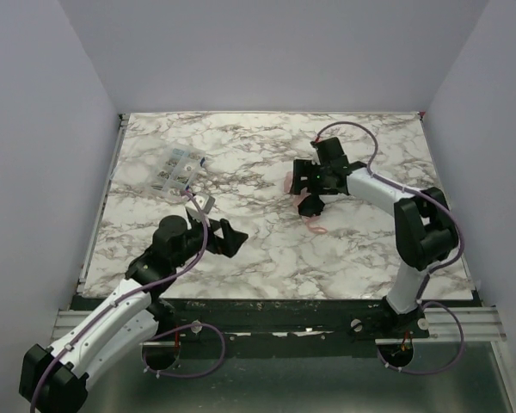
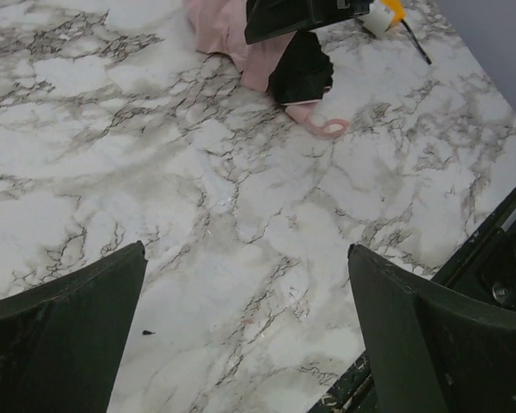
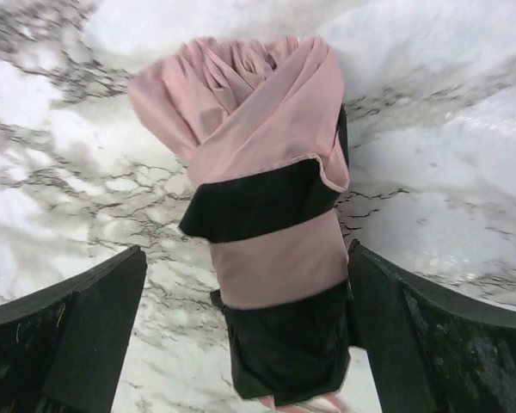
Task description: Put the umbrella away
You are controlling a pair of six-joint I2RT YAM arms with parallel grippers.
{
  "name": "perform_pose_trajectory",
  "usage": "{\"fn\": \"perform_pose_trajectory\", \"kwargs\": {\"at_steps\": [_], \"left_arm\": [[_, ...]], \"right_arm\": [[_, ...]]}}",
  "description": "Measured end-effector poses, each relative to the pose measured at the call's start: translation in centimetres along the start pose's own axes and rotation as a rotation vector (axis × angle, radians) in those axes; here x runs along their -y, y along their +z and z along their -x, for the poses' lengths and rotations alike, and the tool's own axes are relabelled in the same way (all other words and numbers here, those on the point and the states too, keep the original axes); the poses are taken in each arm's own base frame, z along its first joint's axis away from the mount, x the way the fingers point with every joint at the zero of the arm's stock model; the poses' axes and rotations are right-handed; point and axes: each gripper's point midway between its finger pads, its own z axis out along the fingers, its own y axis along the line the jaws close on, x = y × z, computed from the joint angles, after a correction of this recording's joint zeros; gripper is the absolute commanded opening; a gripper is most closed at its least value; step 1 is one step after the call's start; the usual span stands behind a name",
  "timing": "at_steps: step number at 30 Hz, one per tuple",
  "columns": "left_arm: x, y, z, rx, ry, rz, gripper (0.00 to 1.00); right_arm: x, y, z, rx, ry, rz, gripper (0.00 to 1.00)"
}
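— Marbled white table (image 1: 267, 249), pale walls on three sides. What sits at the far left of the overhead frame?

— Clear plastic box (image 1: 179, 170), upper left. Below it, lower left of centre, is the left hand (image 1: 230, 237), spread wide over bare marble and holding nothing.

— And the umbrella?

— The umbrella (image 1: 307, 205) lies right of centre, well apart from the left hand. In the left wrist view it shows only at the top edge, folded, with its pink strap (image 2: 327, 127) looped flat on the table.

— The right hand?

— The right hand (image 1: 312, 191) sits directly over the umbrella. Its wrist view shows the pink bundle and its black band (image 3: 258, 202) running up the middle of the frame, between the two fingers (image 3: 77, 335). They stand parted. Marble shows between the left-side finger and the fabric. The right-side finger is just beside the fabric, and I can't tell whether it touches.
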Motion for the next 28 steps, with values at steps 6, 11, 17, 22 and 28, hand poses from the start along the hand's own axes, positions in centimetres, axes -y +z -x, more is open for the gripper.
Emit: {"fn": "perform_pose_trajectory", "kwargs": {"at_steps": [6, 11, 17, 22, 28], "left_arm": [[1.6, -0.4, 5.5, 0.109, -0.032, -0.084, 0.99], [-0.3, -1.0, 11.2, 0.197, -0.161, -0.098, 0.98], [-2.4, -2.9, 15.5, 0.220, -0.198, 0.009, 0.98], [-1.6, -4.8, 16.6, 0.226, -0.113, 0.042, 0.98], [-1.8, -5.3, 14.9, 0.178, -0.097, 0.063, 0.99]], "right_arm": [[0.6, -7.2, 5.0, 0.190, -0.085, 0.043, 1.00], [2.8, -15.0, 9.1, 0.383, -0.176, 0.049, 1.00], [3.7, -25.1, 9.3, 0.635, -0.248, -0.002, 1.00], [3.6, -29.7, 9.6, 0.760, -0.242, -0.048, 1.00], [5.2, -29.2, 8.9, 0.756, -0.169, -0.116, 1.00]]}}
